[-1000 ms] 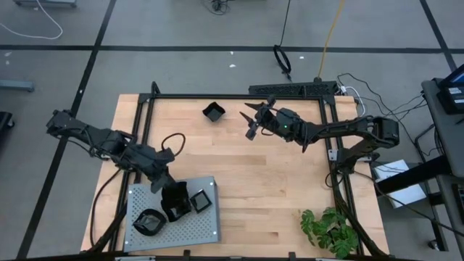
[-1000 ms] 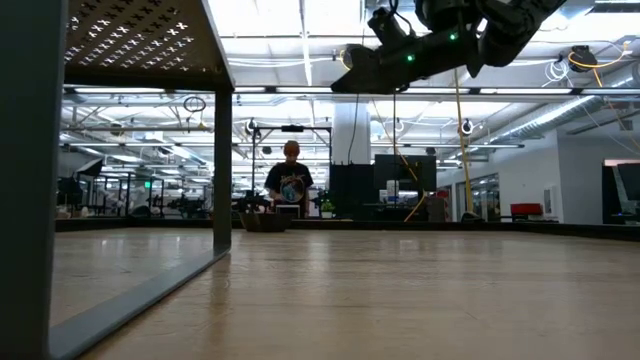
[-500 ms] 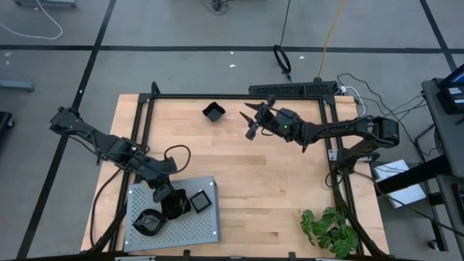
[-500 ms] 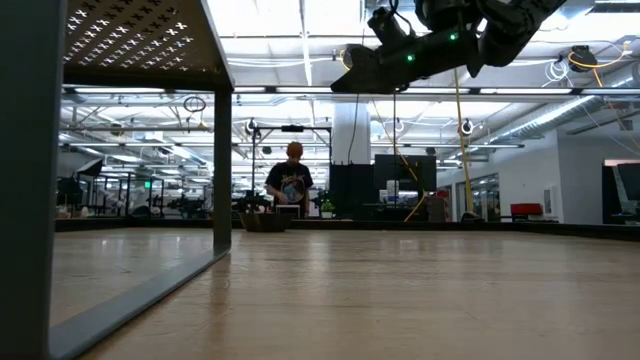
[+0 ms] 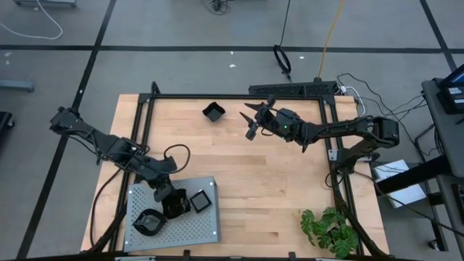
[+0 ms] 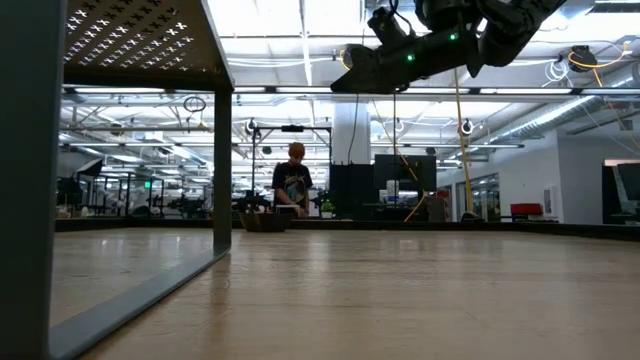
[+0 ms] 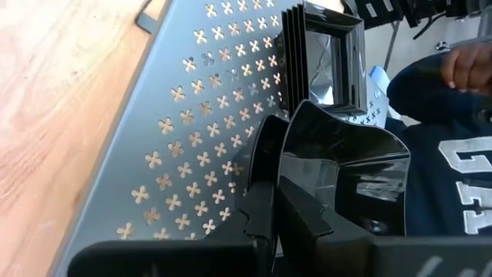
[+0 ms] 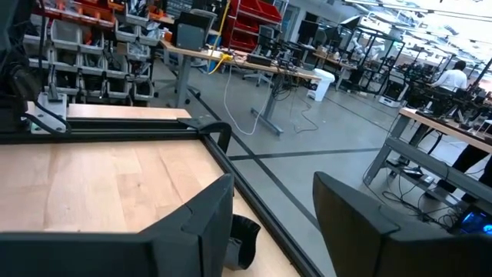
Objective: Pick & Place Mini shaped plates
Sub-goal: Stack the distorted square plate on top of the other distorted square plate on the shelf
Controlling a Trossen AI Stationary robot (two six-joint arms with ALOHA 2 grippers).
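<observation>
Several mini shaped plates, glossy black, show in the high view. My left gripper [image 5: 167, 196] is shut on one plate [image 5: 177, 207] over the grey perforated tray [image 5: 206, 230] at the near left. A rounded plate [image 5: 147, 222] and a square plate [image 5: 200, 201] lie on the tray. Another plate [image 5: 213, 112] rests bottom down on the wood at the far middle. My right gripper [image 5: 251, 125] hangs open and level above the table, to the right of that far plate [image 8: 244, 240], touching nothing. My left gripper pinches the plate's raised side wall [image 7: 286, 171] between its two fingers [image 7: 258, 201], which lie close together. The fingers slant down from the table's left side. The plate [image 7: 347, 185] sits tilted over the tray [image 7: 177, 146]; whether it touches the tray I cannot tell.
The tray stands on legs, its underside [image 6: 140, 40] filling the left of the low view. A black frame [image 5: 239, 96] runs round the table. A potted plant [image 5: 330, 230] stands at the near right. A person's dark shirt [image 7: 453, 177] shows just past the tray.
My left gripper has gone toward the table's near edge and a little down over the tray, carrying the black plate with it, then stopped. Its fingers have stayed shut on the plate.
</observation>
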